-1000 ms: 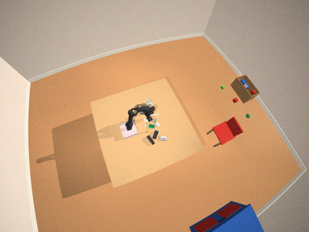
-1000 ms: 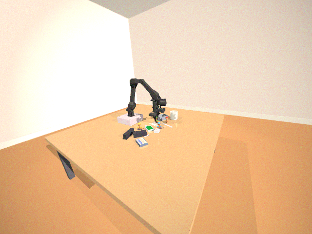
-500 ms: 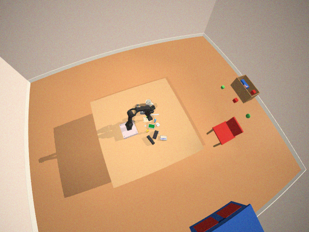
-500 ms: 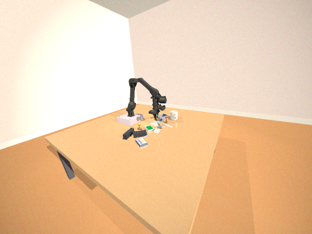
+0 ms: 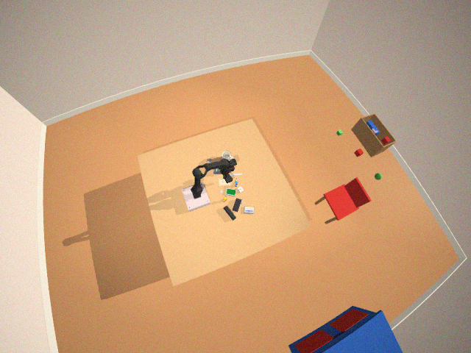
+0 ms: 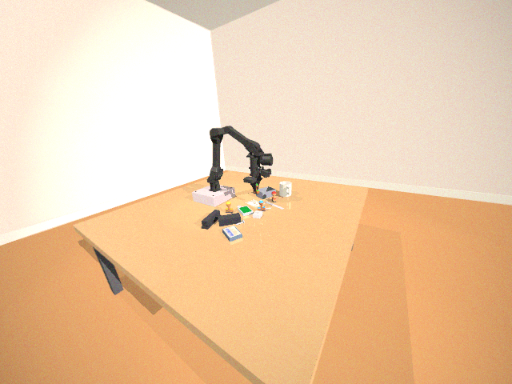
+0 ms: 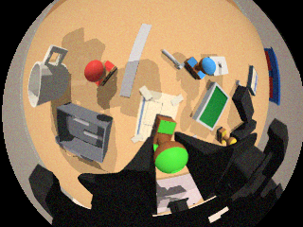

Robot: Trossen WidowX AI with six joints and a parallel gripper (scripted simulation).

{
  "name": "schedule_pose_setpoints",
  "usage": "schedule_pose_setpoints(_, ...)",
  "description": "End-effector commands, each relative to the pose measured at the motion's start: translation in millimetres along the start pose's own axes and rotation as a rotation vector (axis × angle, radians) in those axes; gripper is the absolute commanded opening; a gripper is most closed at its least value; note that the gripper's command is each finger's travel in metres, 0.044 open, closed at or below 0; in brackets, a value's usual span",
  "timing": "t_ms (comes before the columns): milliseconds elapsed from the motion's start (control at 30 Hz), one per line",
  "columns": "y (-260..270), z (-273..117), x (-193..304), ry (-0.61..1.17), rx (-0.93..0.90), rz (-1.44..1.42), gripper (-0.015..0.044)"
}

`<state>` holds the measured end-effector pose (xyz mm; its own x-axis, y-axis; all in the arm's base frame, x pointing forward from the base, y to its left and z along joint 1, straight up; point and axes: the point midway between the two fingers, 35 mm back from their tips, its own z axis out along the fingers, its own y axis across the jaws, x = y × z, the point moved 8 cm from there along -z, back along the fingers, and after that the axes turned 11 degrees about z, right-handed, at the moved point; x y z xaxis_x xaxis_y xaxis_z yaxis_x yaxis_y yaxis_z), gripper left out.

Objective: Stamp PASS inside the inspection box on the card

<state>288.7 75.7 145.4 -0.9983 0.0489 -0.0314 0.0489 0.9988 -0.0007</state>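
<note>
My gripper is shut on a green-topped stamp, held above the bench. In the wrist view the stamp overlaps the near edge of the cream card. The card lies flat with pale pieces at its corners; faint box lines show, but part is hidden and no print can be made out. The green ink pad lies open beside the card. Lettering on the stamp cannot be read.
Red, blue and yellow stamps stand around the card. A grey tray, mug and ruler lie beyond. Black blocks and a blue-white box lie past the pad.
</note>
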Motion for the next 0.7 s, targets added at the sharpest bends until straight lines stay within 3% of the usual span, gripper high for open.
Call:
schedule_pose_setpoints(0,-1,-6,-1,-0.006,0.001,0.003,0.0)
schedule_pose_setpoints(667,-102,-9,-79,-0.012,0.01,0.0,0.0)
